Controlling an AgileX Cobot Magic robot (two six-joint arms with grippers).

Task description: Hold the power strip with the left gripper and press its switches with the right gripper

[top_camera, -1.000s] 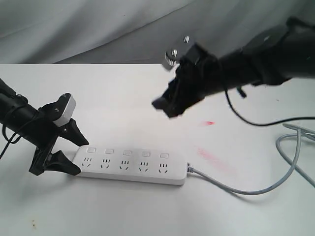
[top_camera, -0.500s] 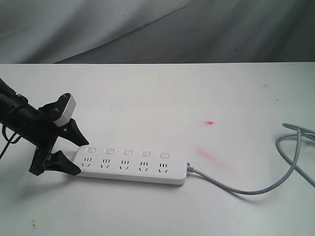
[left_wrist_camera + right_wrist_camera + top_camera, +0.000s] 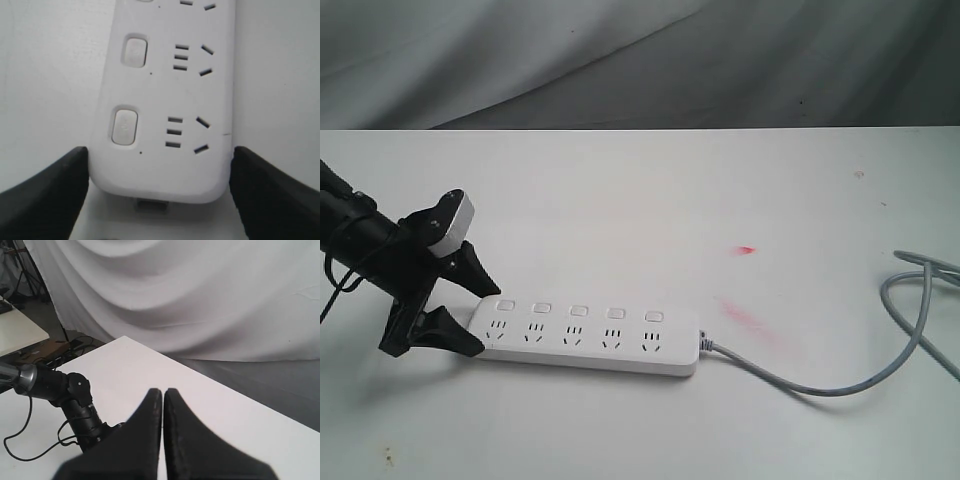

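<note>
The power strip (image 3: 585, 338) lies flat on the white table (image 3: 650, 200), near and left of the middle, and its grey cable (image 3: 820, 388) runs off to the right. The left gripper (image 3: 488, 320) is at the strip's left end, with its two black jaws pressed on the far and near long sides, so it clamps the strip. The right gripper (image 3: 162, 391) is above the table, its jaws closed together on nothing.
</note>
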